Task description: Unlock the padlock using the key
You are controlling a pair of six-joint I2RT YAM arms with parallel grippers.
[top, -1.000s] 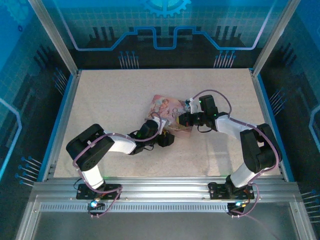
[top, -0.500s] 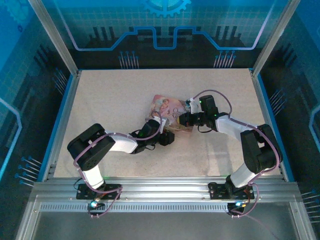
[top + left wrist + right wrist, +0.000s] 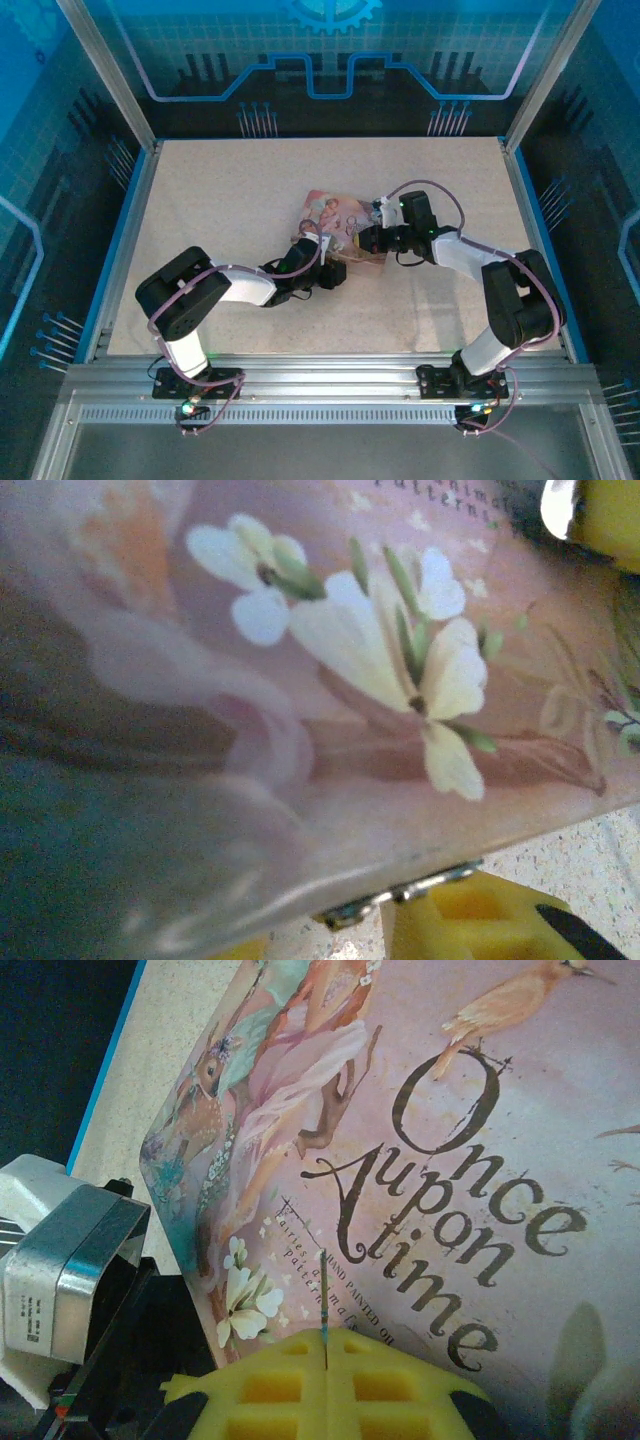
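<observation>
Key (image 3: 324, 1290) pinched in right claw (image 3: 326, 1352)

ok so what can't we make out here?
padlock: top view, too small to pick out among the gripper tips at the tin.
left gripper grip: left wrist view too close and blurred to tell whether its pads clamp the tin.
key: right wrist view, just a thin sliver from the shut right gripper; the rest hidden between pads, teeth too small.
</observation>
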